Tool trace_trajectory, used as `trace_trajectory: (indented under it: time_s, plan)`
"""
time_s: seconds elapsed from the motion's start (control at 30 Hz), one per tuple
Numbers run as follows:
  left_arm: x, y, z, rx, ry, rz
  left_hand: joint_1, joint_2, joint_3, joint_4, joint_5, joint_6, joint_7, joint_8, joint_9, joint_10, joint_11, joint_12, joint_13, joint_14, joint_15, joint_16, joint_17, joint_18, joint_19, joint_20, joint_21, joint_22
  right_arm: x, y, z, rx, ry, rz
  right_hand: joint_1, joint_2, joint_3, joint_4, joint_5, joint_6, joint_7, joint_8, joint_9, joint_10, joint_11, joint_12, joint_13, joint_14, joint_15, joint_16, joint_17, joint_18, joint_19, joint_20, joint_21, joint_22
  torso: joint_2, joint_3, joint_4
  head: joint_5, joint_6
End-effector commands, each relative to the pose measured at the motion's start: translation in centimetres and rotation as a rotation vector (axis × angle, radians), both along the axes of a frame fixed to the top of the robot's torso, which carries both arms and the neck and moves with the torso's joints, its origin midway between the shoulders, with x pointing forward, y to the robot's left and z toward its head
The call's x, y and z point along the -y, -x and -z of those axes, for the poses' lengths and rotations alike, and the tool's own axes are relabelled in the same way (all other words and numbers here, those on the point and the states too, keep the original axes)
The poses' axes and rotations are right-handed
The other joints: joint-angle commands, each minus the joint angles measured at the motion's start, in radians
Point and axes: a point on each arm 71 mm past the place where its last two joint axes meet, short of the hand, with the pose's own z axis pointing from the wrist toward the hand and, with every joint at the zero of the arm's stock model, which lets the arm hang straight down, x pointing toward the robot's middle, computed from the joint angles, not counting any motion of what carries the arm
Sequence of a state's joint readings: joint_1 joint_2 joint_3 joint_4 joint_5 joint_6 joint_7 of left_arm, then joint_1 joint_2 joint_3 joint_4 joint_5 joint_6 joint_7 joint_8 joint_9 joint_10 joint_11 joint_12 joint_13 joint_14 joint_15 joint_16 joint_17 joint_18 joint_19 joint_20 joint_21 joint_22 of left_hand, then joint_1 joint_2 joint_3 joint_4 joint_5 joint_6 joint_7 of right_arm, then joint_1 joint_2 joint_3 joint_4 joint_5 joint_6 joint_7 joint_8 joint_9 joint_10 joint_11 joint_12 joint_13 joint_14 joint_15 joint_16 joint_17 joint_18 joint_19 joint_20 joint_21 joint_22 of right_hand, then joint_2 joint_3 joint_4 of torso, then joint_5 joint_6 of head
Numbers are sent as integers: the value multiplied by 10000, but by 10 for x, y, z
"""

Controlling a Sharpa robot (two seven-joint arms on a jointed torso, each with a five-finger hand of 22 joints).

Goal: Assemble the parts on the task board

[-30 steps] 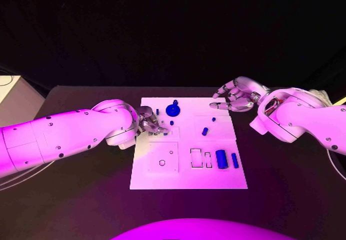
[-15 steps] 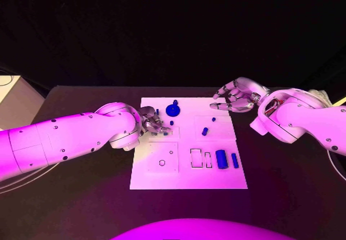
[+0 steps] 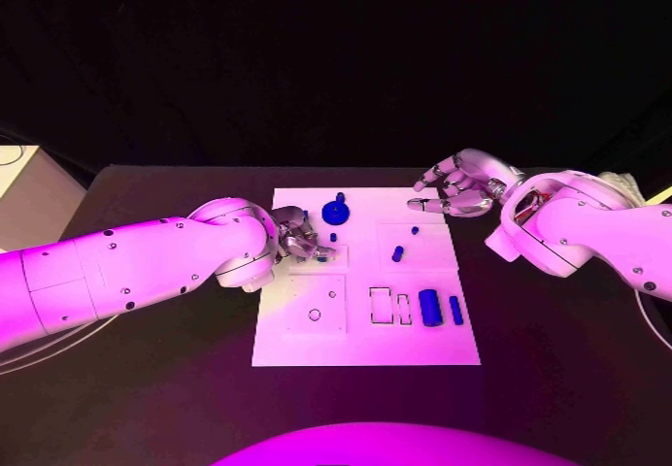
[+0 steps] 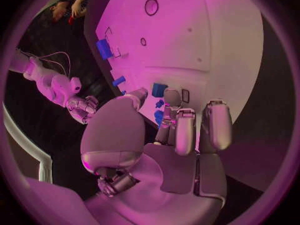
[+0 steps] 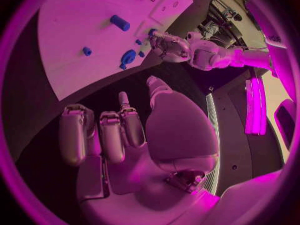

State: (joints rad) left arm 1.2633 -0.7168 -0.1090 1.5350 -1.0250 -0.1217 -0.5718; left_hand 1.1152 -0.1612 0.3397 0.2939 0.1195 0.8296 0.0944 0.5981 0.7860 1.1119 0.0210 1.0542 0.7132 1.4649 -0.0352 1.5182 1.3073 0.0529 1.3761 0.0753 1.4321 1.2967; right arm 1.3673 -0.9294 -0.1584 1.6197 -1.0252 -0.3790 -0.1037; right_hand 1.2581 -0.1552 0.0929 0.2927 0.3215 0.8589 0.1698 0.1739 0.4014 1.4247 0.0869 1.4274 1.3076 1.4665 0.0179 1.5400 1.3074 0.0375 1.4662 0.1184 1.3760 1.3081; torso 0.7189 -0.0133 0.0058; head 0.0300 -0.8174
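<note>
Left hand fingers curled in over small blue parts on task board, grip unclear; right hand loosely spread, empty.

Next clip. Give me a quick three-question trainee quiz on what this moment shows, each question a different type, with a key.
1. True or false: the right hand is holding a blue part.
2. Which hand has its fingers down over the white board? A) the left hand B) the right hand C) both
3. Fill in: the round blue knob sits near the board's ___ edge, far or near as seen from the robot.

Key
1. False. Its fingers are apart and empty, hovering at the board's far right corner.
2. A. The left hand is at the board's left edge, fingers among small blue pieces; whether it grips one cannot be told.
3. Far.
</note>
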Motion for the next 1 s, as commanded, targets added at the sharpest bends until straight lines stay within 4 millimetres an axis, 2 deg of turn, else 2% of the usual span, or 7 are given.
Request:
trace_trajectory:
  time_s: [0.03, 0.3, 0.43, 0.67, 0.87, 1.0]
  plan:
    - [1, 2, 3, -365, -228, 212, -128, -23, -66, -9, -27, 103, -3, 96, 13, 95, 18, 72, 63, 773, -5, 40, 1901, 110, 54, -23, 43, 29, -1, 1, 0, -1, 58, -142, -8, 59, -72, -12, -20, -55, 19, 48, -9, -26, 12, -20, 1267, 867, -65, -44, 1998, 65, 214, -55, -6, 1426, -8, 0, 13, -20, -11]
    - [-1, 1, 4, -479, -359, 194, 148, 153, 179, -44, -14, 125, -110, 460, 41, 168, -81, 234, 159, 789, -93, 63, 1931, 101, 89, -97, 60, 74, -1, 1, 1, -16, 62, -148, -8, 59, -72, -12, -20, -55, 19, 48, -9, -26, 12, -20, 1267, 867, -65, -44, 1998, 65, 214, -55, -6, 1426, -1, -7, 10, -23, -13]
    - [-1, 1, 4, -522, -413, 196, 541, 226, 606, -72, -15, 61, -179, 735, 30, 239, -147, 370, 267, 801, -155, 80, 1954, 95, 109, -154, 66, 102, -1, 1, 1, -26, 65, -154, -14, 87, -81, -16, -19, -51, 17, 59, -9, -14, 11, -9, 1275, 863, -67, -52, 1987, 63, 220, -56, 4, 1434, -3, -6, -8, -22, -21]
    - [-1, 0, 4, -491, -418, 153, 1105, 266, 1369, -190, -38, -73, -233, 1022, -52, 224, -203, 437, 240, 811, -211, 97, 1977, 88, 130, -210, 69, 135, -1, 1, 2, -42, 68, -167, -14, 87, -81, -16, -19, -51, 17, 59, -9, -14, 11, -9, 1275, 863, -67, -52, 1987, 63, 220, -56, 4, 1434, -5, -1, -2, -32, -25]
    - [0, 0, 3, -344, -227, 101, 1644, 393, 2271, -552, -110, -290, -237, 1251, -162, 133, -215, 408, 100, 804, -222, 88, 1965, 97, 96, -232, 35, 106, -1, 1, 2, -60, 76, -179, -9, 115, -78, -19, -13, -47, 14, 67, -10, -14, 9, -9, 1273, 862, -68, -55, 1983, 67, 213, -57, -16, 1423, -14, 4, 10, -38, -10]
    - [1, 0, 2, -301, -10, 87, 1804, 348, 2999, -898, -130, -471, -211, 1430, -230, 41, -191, 358, -39, 766, -199, 34, 1885, 119, 17, -220, -27, 18, -1, 1, 2, -83, 88, -188, -9, 115, -78, -19, -13, -47, 14, 67, -10, -14, 9, -9, 1273, 862, -68, -55, 1983, 67, 213, -57, -16, 1423, -5, -2, -7, -35, -12]
